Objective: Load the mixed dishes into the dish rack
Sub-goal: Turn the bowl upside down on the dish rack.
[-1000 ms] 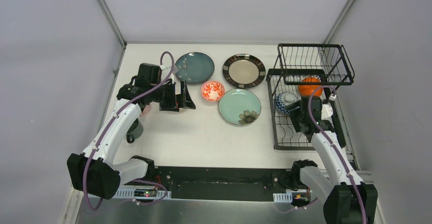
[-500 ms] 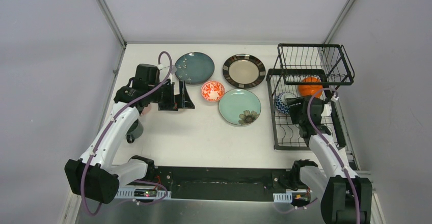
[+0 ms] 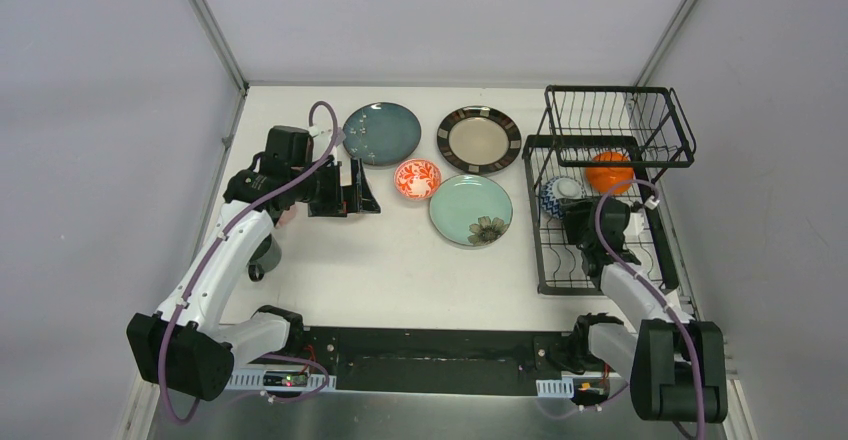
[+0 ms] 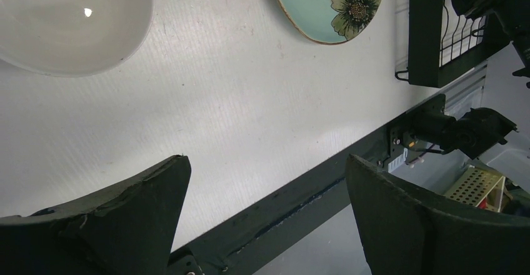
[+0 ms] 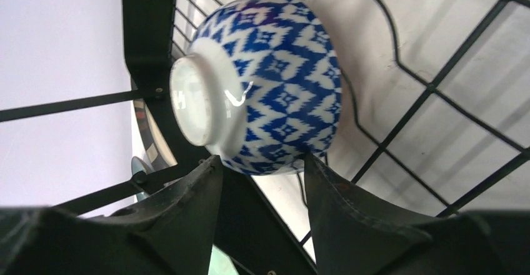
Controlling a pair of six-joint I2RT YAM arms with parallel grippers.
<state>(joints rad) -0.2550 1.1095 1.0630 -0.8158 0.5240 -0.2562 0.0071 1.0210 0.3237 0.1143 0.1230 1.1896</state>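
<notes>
The dish rack [image 3: 541, 260] stands at the right side of the table [image 3: 400, 260]. It is black wire, with a low tray and a high basket at the back. In the low tray sit an orange bowl [image 3: 608, 170] and a blue and white bowl [image 5: 269, 81]. The blue and white bowl lies tipped, with its round white foot showing, and it rests on the wires near the left wall of the rack. The right gripper [image 5: 261, 159] is down in the tray, right by this bowl. Its two fingers are about half way apart, and the edge of the bowl sits at their tips. I cannot tell if they pinch it. Three plates lie flat on the table left of the rack: a dark teal plate [image 3: 382, 133], a beige plate with a dark rim [image 3: 479, 140] and a mint green plate with a flower [image 3: 470, 210]. A small red bowl [image 3: 417, 178] sits between them. The left gripper [image 4: 265, 162] hangs over the bare table with its fingers spread wide and nothing in them. A white bowl [image 4: 69, 19] lies close to it.
</notes>
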